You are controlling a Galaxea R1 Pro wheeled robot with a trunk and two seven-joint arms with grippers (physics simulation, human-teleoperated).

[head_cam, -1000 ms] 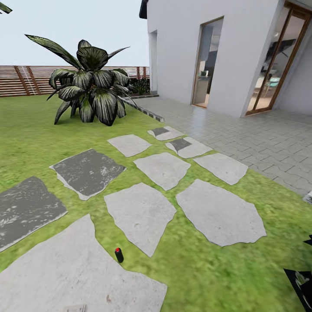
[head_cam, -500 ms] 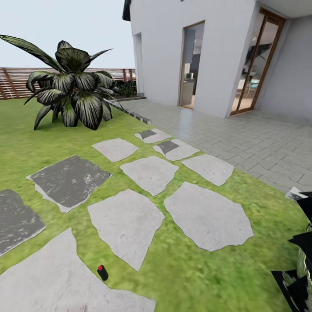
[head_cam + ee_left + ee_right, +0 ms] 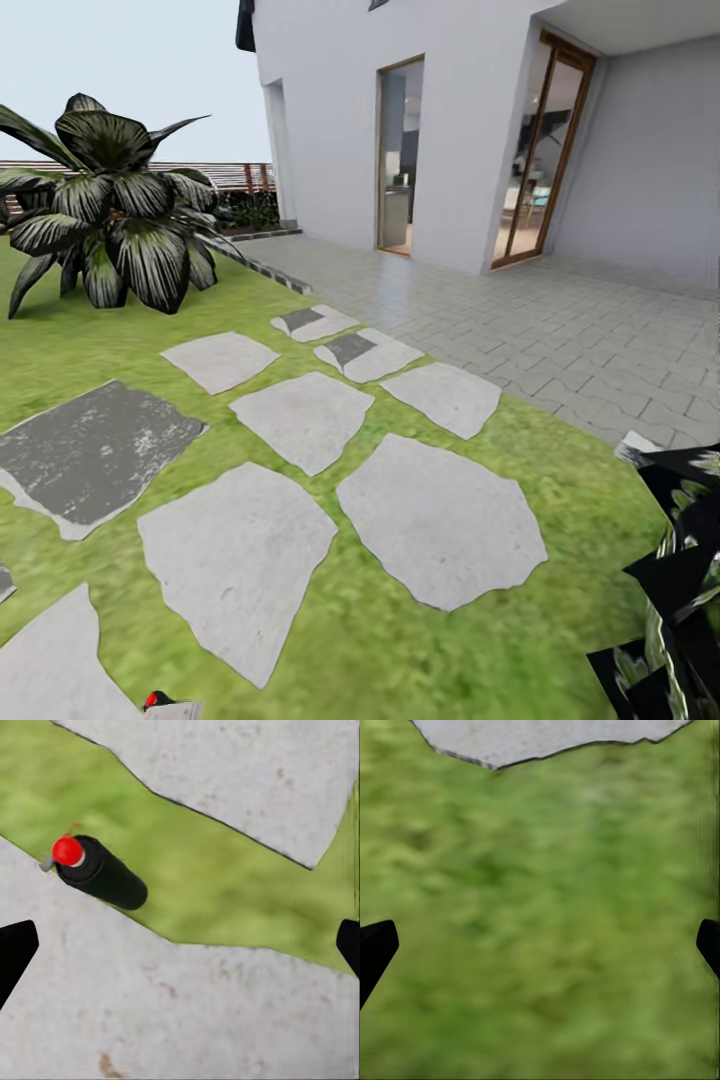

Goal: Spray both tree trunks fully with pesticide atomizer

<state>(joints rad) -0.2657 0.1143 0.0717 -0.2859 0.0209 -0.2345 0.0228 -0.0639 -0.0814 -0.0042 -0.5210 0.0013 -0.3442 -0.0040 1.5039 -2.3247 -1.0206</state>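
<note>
The lawn surrounds pale paving slabs. The black spray can with its red cap stands at a slab's edge, straddling grass and stone. The left gripper hangs above, spread wide and empty; centre it over the can, then descend. The right gripper is likewise spread over grass.

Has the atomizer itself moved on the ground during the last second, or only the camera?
No. The atomizer stays at the same paving slab's edge; the whole head view shifted.

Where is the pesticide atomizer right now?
The pesticide atomizer stands below the open left hand in the left wrist view, at a paving slab's edge beside a grass strip; the head view catches its red cap at the bottom edge.
</note>
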